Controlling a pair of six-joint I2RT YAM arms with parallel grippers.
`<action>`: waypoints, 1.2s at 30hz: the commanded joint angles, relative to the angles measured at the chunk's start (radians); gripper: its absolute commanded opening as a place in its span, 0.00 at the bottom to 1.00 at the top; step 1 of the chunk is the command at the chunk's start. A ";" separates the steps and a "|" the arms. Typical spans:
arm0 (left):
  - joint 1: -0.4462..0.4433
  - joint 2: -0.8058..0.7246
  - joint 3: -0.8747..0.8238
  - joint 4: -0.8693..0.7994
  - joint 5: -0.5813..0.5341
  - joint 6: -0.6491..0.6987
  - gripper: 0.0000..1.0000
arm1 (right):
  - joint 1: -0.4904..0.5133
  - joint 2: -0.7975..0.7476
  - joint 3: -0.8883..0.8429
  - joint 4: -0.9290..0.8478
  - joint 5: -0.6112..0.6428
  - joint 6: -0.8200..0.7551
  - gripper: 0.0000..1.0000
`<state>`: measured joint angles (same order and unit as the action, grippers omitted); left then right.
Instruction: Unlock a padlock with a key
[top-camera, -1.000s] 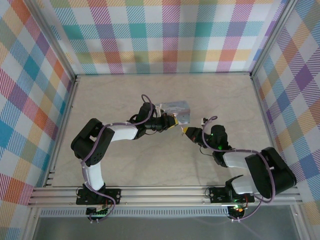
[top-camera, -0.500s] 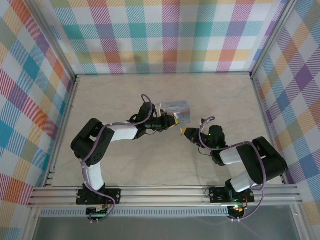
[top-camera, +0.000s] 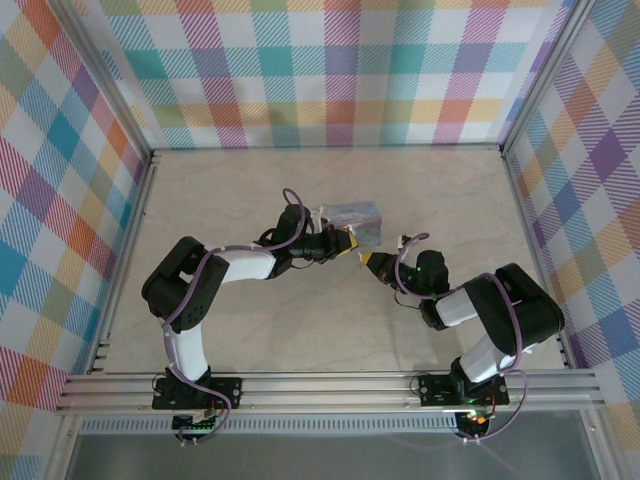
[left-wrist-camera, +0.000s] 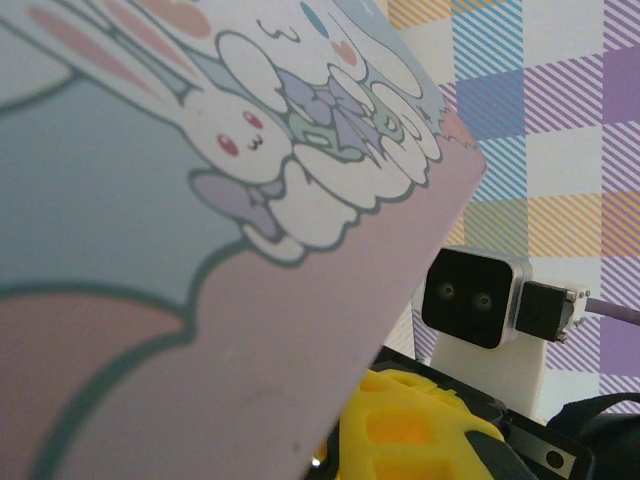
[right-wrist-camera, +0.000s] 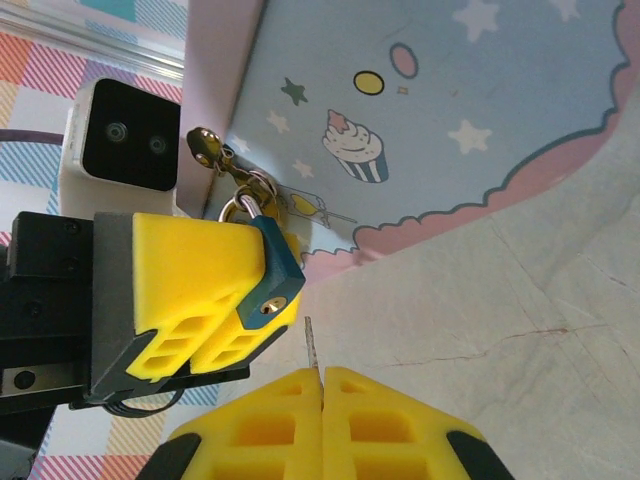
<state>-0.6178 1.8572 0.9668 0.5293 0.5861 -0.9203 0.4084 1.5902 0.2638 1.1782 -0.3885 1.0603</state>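
Clamping the padlock (right-wrist-camera: 276, 272), left jaws face the key (right-wrist-camera: 311, 347) in right jaws

A pale blue cartoon tin (top-camera: 350, 213) sits on the beige table (top-camera: 230, 200).

Bright, even light falls from above, leaving only faint, soft shadows on the table (top-camera: 450, 190). The left wrist view is reasonably sharp, the cartoon-printed tin (left-wrist-camera: 150, 300) close but clear. The right wrist view is sharp, without glare.
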 joint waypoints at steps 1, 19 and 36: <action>0.009 -0.012 0.008 0.071 0.029 -0.004 0.11 | 0.009 0.005 0.009 0.069 -0.023 0.003 0.00; 0.009 -0.016 0.001 0.084 0.027 -0.009 0.12 | 0.023 0.012 0.012 0.092 -0.021 0.001 0.00; 0.009 -0.012 -0.007 0.110 0.031 -0.026 0.11 | 0.030 0.063 0.014 0.158 -0.007 0.016 0.00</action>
<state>-0.6163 1.8572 0.9653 0.5598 0.5869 -0.9333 0.4316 1.6428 0.2638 1.2572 -0.3946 1.0660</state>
